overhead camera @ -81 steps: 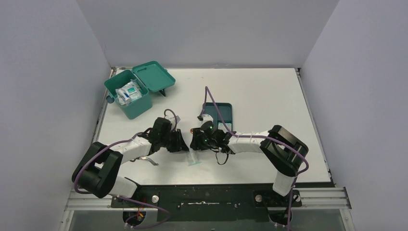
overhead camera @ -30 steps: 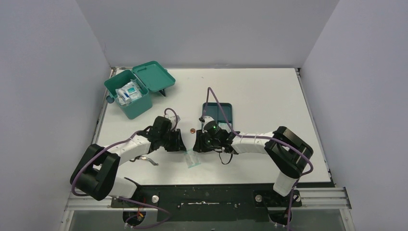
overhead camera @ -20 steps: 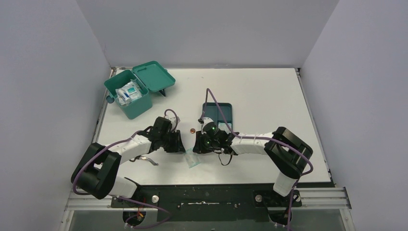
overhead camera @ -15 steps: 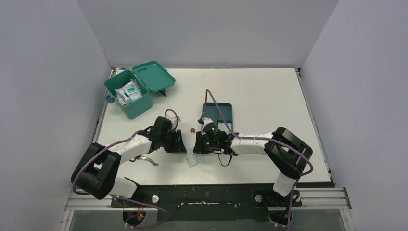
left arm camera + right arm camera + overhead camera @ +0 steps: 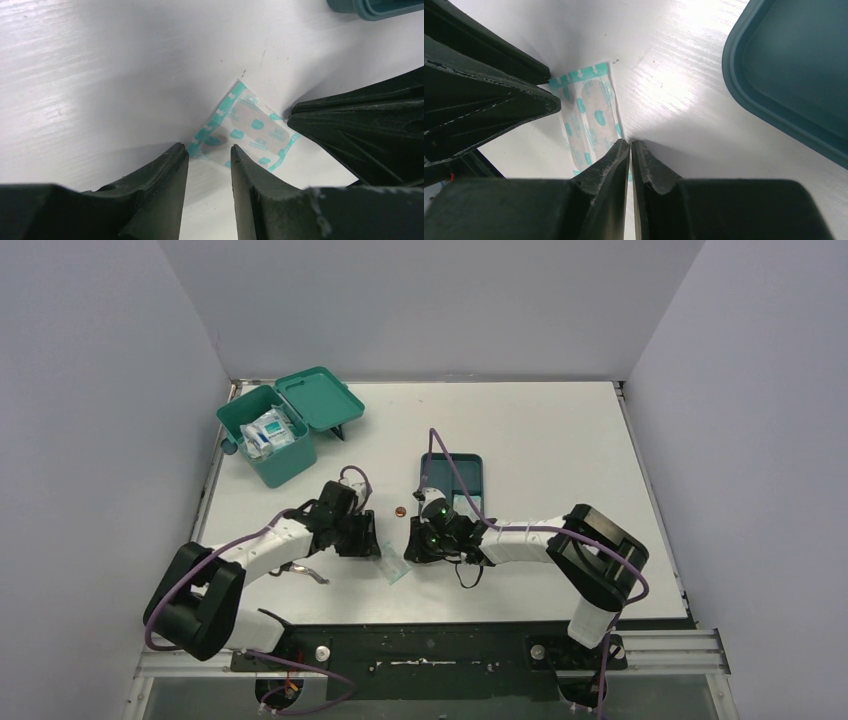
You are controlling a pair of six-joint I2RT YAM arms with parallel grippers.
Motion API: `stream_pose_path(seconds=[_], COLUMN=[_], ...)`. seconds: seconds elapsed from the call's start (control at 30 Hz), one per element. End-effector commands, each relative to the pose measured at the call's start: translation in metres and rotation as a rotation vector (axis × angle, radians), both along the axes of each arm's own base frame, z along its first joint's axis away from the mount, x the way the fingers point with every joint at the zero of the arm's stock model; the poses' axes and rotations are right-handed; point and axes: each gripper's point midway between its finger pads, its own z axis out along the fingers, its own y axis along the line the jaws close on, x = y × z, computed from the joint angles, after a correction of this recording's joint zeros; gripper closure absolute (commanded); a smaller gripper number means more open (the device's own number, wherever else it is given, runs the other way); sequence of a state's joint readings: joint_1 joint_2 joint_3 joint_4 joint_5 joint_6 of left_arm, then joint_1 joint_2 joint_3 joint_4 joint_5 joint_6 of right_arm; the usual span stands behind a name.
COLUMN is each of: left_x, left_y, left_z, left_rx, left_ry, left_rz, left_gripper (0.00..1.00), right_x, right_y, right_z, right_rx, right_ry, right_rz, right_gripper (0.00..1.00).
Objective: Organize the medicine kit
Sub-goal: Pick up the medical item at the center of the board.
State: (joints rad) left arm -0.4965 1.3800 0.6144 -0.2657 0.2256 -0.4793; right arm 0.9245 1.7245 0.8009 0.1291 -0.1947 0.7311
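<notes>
The medicine kit (image 5: 272, 443), a teal-green box, stands open at the table's far left with its lid (image 5: 321, 398) swung back and white packets (image 5: 267, 432) inside. A flat plaster packet (image 5: 391, 569) with teal print lies on the table between both grippers. My left gripper (image 5: 208, 149) is open, and one corner of the plaster packet (image 5: 248, 131) lies between its tips. My right gripper (image 5: 630, 144) is pinched shut on the opposite edge of the plaster packet (image 5: 591, 117). In the top view the left gripper (image 5: 372, 547) and right gripper (image 5: 408, 550) almost meet.
A darker blue-teal tray (image 5: 453, 476) lies just behind the right gripper, and its rim (image 5: 744, 90) is close in the right wrist view. A small brown object (image 5: 397, 510) sits on the table between the arms. A thin tool (image 5: 305, 573) lies beside the left forearm.
The left jaws have parted while the right jaws have closed onto the packet's edge. The packet has slid slightly to the left and turned a little.
</notes>
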Motion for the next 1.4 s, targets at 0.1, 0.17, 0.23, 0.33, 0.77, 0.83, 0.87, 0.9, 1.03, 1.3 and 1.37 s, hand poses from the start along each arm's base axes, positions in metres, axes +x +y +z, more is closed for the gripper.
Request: stream_pose_path(seconds=[0.1, 0.17, 0.23, 0.33, 0.77, 0.83, 0.87, 0.9, 1.03, 1.3, 1.37], left_x=[0.005, 0.003, 0.003, 0.006, 0.006, 0.006, 0.005, 0.004, 0.003, -0.004, -0.004], left_y=[0.003, 0.004, 0.003, 0.004, 0.014, 0.015, 0.015, 0.015, 0.014, 0.001, 0.001], left_z=[0.015, 0.014, 0.016, 0.022, 0.012, 0.009, 0.008, 0.006, 0.001, -0.005, -0.006], left_rx=[0.015, 0.014, 0.005, -0.003, 0.039, 0.041, 0.039, 0.038, 0.029, -0.057, -0.058], left_ry=[-0.045, -0.044, -0.049, -0.068, -0.051, -0.049, -0.047, -0.043, -0.034, -0.003, 0.001], left_rz=[0.005, 0.009, 0.014, 0.040, 0.116, 0.122, 0.125, 0.128, 0.130, 0.131, 0.136], left_gripper=[0.62, 0.59, 0.58, 0.58, 0.58, 0.59, 0.59, 0.60, 0.63, 0.70, 0.71], right_x=[-0.001, -0.001, -0.002, -0.003, -0.003, -0.003, -0.004, -0.004, -0.008, -0.011, -0.011], right_y=[-0.003, -0.003, -0.003, -0.003, 0.001, 0.001, 0.001, 0.001, 0.002, 0.002, 0.003], right_z=[-0.008, -0.008, -0.008, -0.008, -0.001, 0.000, 0.000, 0.000, -0.001, -0.004, -0.004], right_rx=[-0.006, -0.001, 0.000, 0.000, 0.014, 0.015, 0.016, 0.016, 0.019, 0.022, 0.024], right_ry=[-0.014, -0.012, -0.011, -0.011, -0.018, -0.019, -0.020, -0.018, -0.013, -0.008, -0.007], right_rz=[-0.018, -0.019, -0.017, -0.013, -0.011, -0.013, -0.011, -0.013, -0.008, -0.009, -0.009], right_gripper=[0.89, 0.90, 0.89, 0.89, 0.89, 0.89, 0.89, 0.89, 0.89, 0.89, 0.89])
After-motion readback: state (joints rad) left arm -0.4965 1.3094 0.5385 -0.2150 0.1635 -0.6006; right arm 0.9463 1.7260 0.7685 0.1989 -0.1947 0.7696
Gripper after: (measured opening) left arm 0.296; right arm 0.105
